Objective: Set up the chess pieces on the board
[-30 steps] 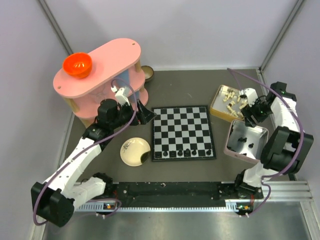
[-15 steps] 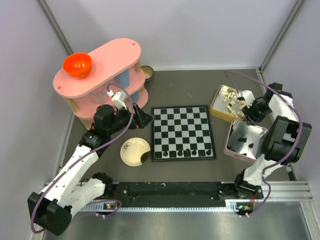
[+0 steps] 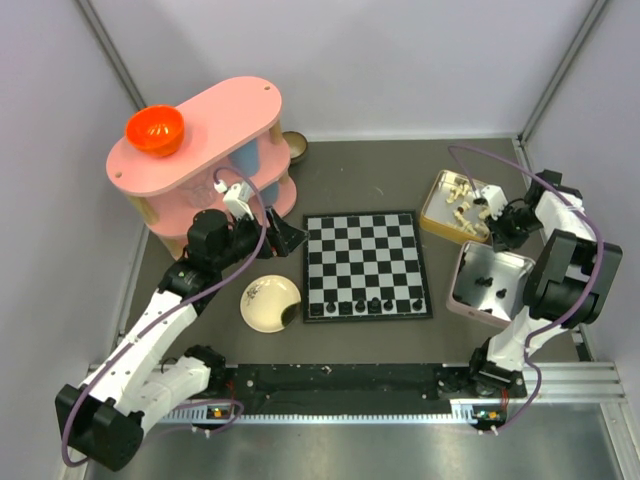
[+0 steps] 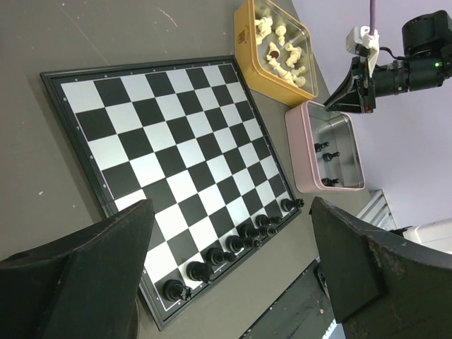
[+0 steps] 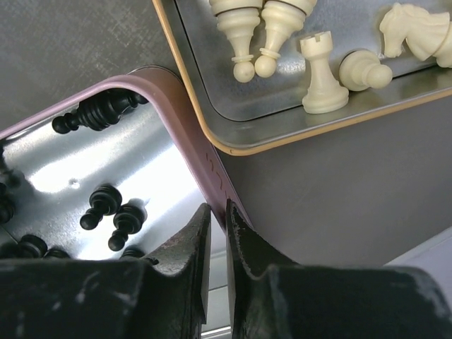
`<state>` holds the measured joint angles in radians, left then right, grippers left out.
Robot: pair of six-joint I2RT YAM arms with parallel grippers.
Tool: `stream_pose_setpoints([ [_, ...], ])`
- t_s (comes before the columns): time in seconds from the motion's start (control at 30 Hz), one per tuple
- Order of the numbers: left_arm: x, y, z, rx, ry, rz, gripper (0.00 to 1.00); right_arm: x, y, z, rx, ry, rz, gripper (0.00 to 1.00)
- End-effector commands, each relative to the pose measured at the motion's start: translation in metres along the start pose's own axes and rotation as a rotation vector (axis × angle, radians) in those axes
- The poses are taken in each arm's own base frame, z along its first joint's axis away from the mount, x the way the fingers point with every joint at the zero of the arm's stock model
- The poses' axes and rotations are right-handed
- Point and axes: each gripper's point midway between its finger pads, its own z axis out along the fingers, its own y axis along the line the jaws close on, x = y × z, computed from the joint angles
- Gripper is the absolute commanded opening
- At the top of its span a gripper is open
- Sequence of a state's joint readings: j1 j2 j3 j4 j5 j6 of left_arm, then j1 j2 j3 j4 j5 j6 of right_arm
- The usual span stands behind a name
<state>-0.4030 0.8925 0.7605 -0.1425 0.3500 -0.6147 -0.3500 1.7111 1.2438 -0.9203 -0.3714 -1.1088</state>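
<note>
The right claw had its jaws drawn almost together on the rim of the pink tin, the wall running straight into the slit between its fingers, apparently pinched there. To the inner side of that claw, loose black chessmen lay on their sides on the tin's shiny floor. Just ahead of the claw, edge to edge with the pink tin, stood the yellow tin, holding cream chessmen tipped over in a heap. On the claw's outer side was bare desk.

The left claw hung with its jaws spread wide and nothing between them, above the desk beside the board's far left corner. The board stretched away in front of it, with a row of black chessmen standing upright along the near edge; the other squares carried nothing. Both tins lay beyond the board's far side from this claw. Behind the claw stood a pink shelf with an orange bowl on top, and a cream plate sat near the claw, just beside the board.
</note>
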Motion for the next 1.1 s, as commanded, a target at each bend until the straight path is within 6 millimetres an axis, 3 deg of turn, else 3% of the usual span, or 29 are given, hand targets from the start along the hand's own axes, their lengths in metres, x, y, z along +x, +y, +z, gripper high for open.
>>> stream_pose_setpoints([
  [0.0, -0.005, -0.004, -0.003, 0.017, -0.040, 0.019, 0.98, 0.001, 0.011, 0.005, -0.038, -0.020, 0.025, 0.09],
  [0.33, -0.006, -0.004, -0.005, 0.017, -0.051, 0.019, 0.98, 0.015, 0.004, -0.013, 0.022, -0.041, 0.123, 0.02],
  [0.43, -0.006, -0.004, -0.005, 0.019, -0.053, 0.018, 0.98, 0.030, 0.006, -0.019, 0.036, -0.041, 0.185, 0.01],
  [0.67, -0.004, -0.004, -0.002, 0.029, -0.048, 0.016, 0.98, 0.058, 0.018, -0.032, 0.071, -0.069, 0.370, 0.00],
  [0.9, -0.006, -0.006, 0.002, 0.043, -0.047, 0.025, 0.98, 0.075, 0.011, -0.057, 0.215, -0.114, 0.600, 0.00],
  [1.07, -0.007, -0.006, 0.005, 0.049, -0.046, 0.029, 0.98, 0.082, 0.015, -0.059, 0.269, -0.140, 0.749, 0.00],
])
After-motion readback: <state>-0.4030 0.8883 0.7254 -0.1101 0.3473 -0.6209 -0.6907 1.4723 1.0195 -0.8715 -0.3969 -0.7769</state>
